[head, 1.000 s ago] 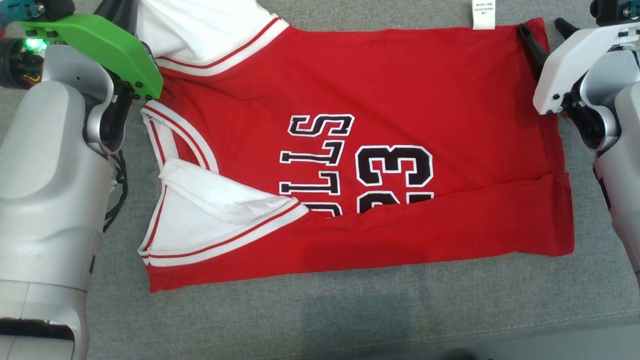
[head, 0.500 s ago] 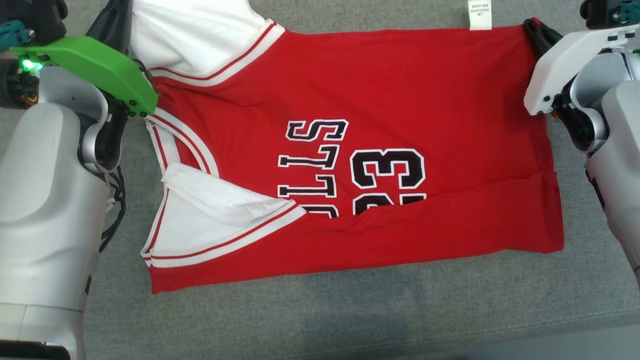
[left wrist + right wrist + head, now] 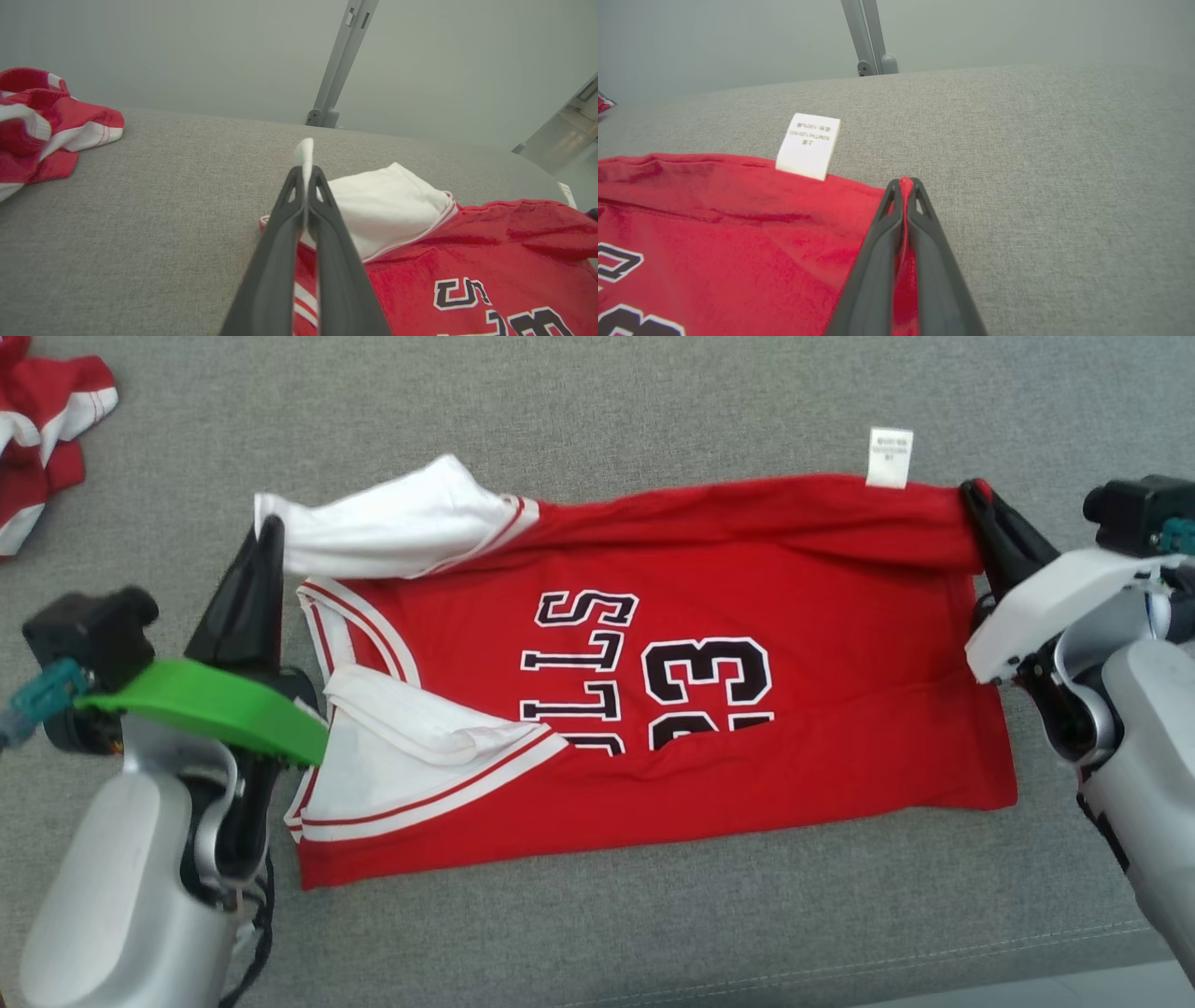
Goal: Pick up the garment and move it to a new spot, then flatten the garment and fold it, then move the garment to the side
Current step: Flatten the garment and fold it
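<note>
Grey woven cloth [image 3: 597, 411] covers the whole work surface, with a pale wall behind it in both wrist views. A red jersey [image 3: 840, 616] lies across the middle of the head view, collar end at frame left and hem at frame right. Its black lettering and the number 23 face up. The lower strip of the jersey is folded up over the bottom of the number.

The left gripper [image 3: 269, 534], at the left of the head view, has its fingers pressed together on a white corner of the jersey at the collar end. In the left wrist view [image 3: 306, 170] a tip of white cloth stands out above the closed fingers.

The right gripper [image 3: 971, 493], at the upper right of the head view, is clamped on the red upper-right corner of the jersey. In the right wrist view [image 3: 903, 183] red cloth shows between its fingertips.

A white label [image 3: 889, 457] juts from the upper edge of the jersey, near the right gripper. The upper edge between the two grippers is rumpled into a ridge.

A second red-and-white garment [image 3: 47, 439] lies crumpled in the upper-left corner, well apart from the jersey. A grey post [image 3: 338, 65] rises behind the surface.
</note>
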Motion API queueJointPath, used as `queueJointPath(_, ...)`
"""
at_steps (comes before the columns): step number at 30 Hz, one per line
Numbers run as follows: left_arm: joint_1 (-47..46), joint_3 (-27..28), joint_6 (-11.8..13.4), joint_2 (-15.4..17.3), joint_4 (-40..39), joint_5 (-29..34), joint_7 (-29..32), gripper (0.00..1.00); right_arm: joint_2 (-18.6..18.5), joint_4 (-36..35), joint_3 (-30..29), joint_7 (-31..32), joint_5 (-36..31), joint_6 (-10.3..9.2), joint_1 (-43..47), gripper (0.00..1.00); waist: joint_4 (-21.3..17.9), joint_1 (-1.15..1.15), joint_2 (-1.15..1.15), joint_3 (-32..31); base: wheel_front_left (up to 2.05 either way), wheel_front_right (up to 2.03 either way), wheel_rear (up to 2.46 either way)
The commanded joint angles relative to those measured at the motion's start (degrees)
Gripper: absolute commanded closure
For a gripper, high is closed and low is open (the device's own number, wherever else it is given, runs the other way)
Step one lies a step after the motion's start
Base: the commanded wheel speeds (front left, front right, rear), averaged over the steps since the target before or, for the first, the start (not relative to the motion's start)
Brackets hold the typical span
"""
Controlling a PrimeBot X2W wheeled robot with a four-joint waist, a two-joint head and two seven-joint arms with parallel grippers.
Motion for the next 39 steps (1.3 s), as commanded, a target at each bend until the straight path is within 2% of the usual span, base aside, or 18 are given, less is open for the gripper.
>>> queueJointPath(1, 3.06, 0.43, 0.93, 0.65, -2.18, -0.31, -0.30, 1.00, -0.28, -0.94, -0.13, -0.92, 0.38, -0.10, 2.17, 1.00, 0.04, 0.00, 0.33, -1.29, 0.00, 0.00, 0.00)
queueJointPath(7, 15.16, 1.01, 4.68, 0.81, -12.19, -1.60, -0.40, 1.00, -0.03, -4.74, -1.60, -3.23, 1.33, -0.10, 9.97, 1.00, 0.09, 0.00, 0.33, -3.28, 0.00, 0.00, 0.00)
queueJointPath(14, 22.42, 0.89, 7.03, -0.27, -16.42, -2.44, -1.17, 1.00, 0.46, -7.22, -4.92, -2.82, 0.86, -0.10, 15.21, 1.00, -0.11, 0.00, 0.33, -4.71, 0.00, 0.00, 0.00)
queueJointPath(21, 25.25, -0.07, 7.36, -1.69, -15.39, -3.03, -2.02, 1.00, 1.84, -7.99, -6.67, -1.83, -0.09, -0.10, 17.51, 1.00, -0.36, 0.00, 0.33, -5.42, 0.00, 0.00, 0.00)
queueJointPath(30, 27.54, -0.04, 6.30, -3.13, -11.71, -4.65, -4.37, 1.00, 3.45, -7.77, -7.93, -2.27, -0.02, -0.10, 20.86, 1.00, -0.71, 0.00, 0.33, -7.44, 0.00, 0.00, 0.00)
queueJointPath(31, 27.76, -0.11, 6.07, -3.21, -11.15, -4.76, -4.56, 0.98, 3.59, -7.66, -7.95, -2.42, -0.24, -0.10, 21.29, 1.00, -0.77, 0.00, 0.33, -7.79, 0.00, 0.00, 0.00)
queueJointPath(32, 27.94, -0.20, 5.78, -3.43, -10.55, -4.98, -4.95, 0.64, 3.84, -7.48, -8.01, -2.46, -0.27, -0.10, 21.74, 0.80, -0.81, 0.00, 0.33, -8.15, 0.00, 0.00, 0.00)
queueJointPath(33, 28.11, -0.28, 5.73, -3.74, -9.98, -5.20, -5.13, 0.23, 4.14, -7.32, -8.22, -2.74, -0.02, -0.10, 22.18, 0.61, -0.85, 0.00, 0.33, -8.51, 0.00, 0.00, 0.00)
queueJointPath(34, 28.37, -0.29, 5.65, -3.92, -9.46, -5.36, -5.41, 0.00, 4.39, -7.19, -8.51, -2.97, 0.23, -0.10, 22.60, 0.40, -0.90, 0.00, 0.33, -8.84, 0.00, 0.00, 0.00)
queueJointPath(35, 28.54, -0.29, 5.55, -4.05, -8.97, -5.53, -5.59, 0.00, 4.60, -7.11, -8.84, -3.42, 0.25, -0.10, 22.92, 0.01, -0.94, 0.00, 0.33, -9.20, 0.00, 0.00, 0.00)
queueJointPath(39, 29.55, 0.25, 5.64, -4.58, -8.31, -6.11, -6.94, 0.00, 5.55, -6.77, -10.31, -4.90, 0.39, -0.10, 24.99, 0.00, -0.94, 0.00, 0.33, -10.49, 0.00, 0.00, 0.00)
